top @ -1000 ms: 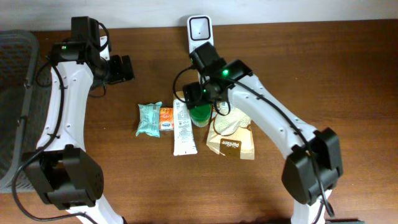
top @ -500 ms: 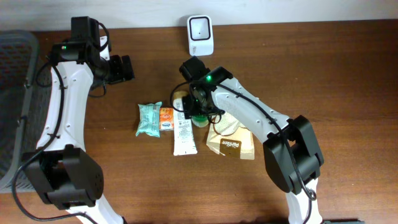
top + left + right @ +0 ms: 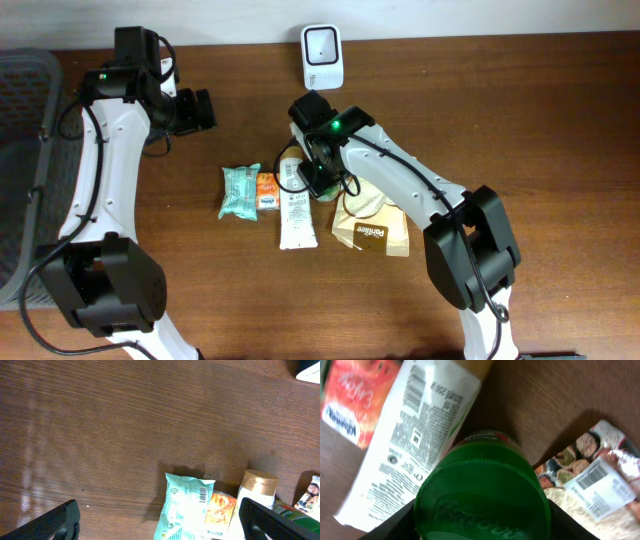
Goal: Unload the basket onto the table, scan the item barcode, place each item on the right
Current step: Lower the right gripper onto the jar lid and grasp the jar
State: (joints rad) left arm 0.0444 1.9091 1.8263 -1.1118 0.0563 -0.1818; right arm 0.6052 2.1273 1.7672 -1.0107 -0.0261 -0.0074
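Middle of the bench point(image 3: 520, 120): my right gripper point(image 3: 314, 177) straddles the green-lidded jar point(image 3: 480, 495), jaws partly apart; I cannot tell whether they grip it. Left gripper point(image 3: 196, 110) hangs wide open, empty, toward the far-left corner. Scanner point(image 3: 322, 45) at the far edge; lifting and scanning remain, I judge.

Table point(image 3: 560, 120) is dark brown with streaky wood grain. Scanner point(image 3: 322, 60) at the far edge is white with a grey window. The left packet point(image 3: 239, 192) is teal with a white barcode patch, and the sachet point(image 3: 267, 190) next to it is orange-red. Tube point(image 3: 296, 215) is white with black print and a tan cap. Jar lid point(image 3: 480, 497) is bright green. Bag point(image 3: 372, 232) is tan with white lettering.
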